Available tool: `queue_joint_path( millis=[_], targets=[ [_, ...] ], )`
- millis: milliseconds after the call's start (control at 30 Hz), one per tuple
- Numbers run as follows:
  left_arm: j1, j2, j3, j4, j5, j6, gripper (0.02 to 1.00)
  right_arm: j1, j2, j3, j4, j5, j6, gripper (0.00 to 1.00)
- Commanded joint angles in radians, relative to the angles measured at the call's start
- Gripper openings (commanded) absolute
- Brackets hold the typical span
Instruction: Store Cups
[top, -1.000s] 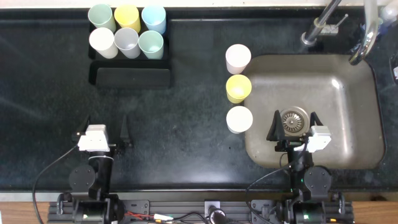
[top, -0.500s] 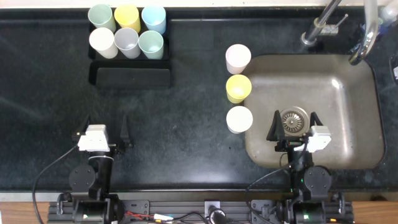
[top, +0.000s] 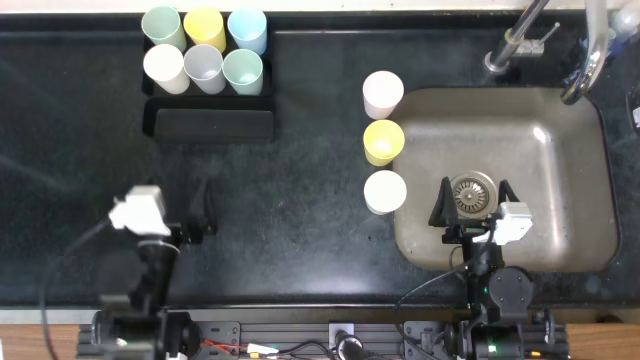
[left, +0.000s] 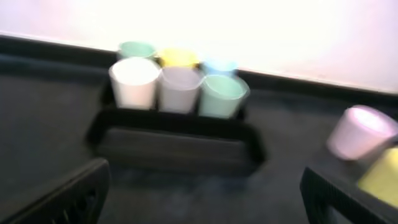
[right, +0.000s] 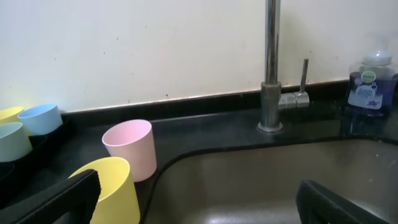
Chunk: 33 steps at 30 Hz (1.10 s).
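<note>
In the tray (left: 180, 146), 3 front cups (left: 179, 89) partly hide 3 behind; left fingers (left: 74, 193) and right fingers (right: 62, 199) spread, empty.

Broad counter in the middle, cups on both sides

The dark counter (top: 300, 180) between the black rack (top: 210, 125) and the sink (top: 540, 110) gives a wide way. Six cups (top: 205, 62) stand tightly together in the rack's back part; its front compartment is free room. Along the sink's left rim the pink cup (top: 382, 93), yellow cup (top: 383, 141) and white cup (top: 385, 191) make a nearly closed row. The faucet (top: 515, 40) rises behind the sink.
</note>
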<state>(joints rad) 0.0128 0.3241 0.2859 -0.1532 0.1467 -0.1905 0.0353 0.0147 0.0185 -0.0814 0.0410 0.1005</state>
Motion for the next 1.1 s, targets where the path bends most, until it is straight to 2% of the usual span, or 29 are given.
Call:
queue_joint_path(
  millis=[33, 167, 267, 367, 467, 567, 700, 1100],
  targets=[
    [-0.039, 0.409, 0.485, -0.188, 0.167, -0.077, 1.0, 0.005, -0.011, -0.014, 0.006, 0.0, -0.003, 0.998],
    [-0.124, 0.909, 1.132, -0.644, 0.161, -0.075, 0.998, 0.005, -0.011, -0.014, 0.006, 0.0, -0.003, 0.998],
    [-0.225, 1.243, 1.588, -0.914, 0.103, -0.077, 1.0, 0.005, -0.011, -0.014, 0.006, 0.0, -0.003, 0.998],
    [-0.352, 1.537, 1.974, -1.065, 0.064, -0.095, 1.0, 0.005, -0.011, -0.014, 0.006, 0.0, -0.003, 0.998],
    [-0.47, 1.761, 2.229, -1.126, 0.003, -0.159, 1.0, 0.005, -0.011, -0.014, 0.006, 0.0, -0.003, 0.996],
    [-0.566, 1.908, 2.341, -1.147, -0.056, -0.224, 0.998, 0.005, -0.011, -0.014, 0.006, 0.0, -0.003, 0.998],
    [-0.625, 1.997, 2.345, -1.156, -0.078, -0.292, 1.0, 0.005, -0.011, -0.014, 0.006, 0.0, -0.003, 0.998],
    [-0.614, 2.097, 2.345, -1.17, -0.098, -0.389, 1.0, 0.005, -0.011, -0.014, 0.006, 0.0, -0.003, 0.996]
  ],
)
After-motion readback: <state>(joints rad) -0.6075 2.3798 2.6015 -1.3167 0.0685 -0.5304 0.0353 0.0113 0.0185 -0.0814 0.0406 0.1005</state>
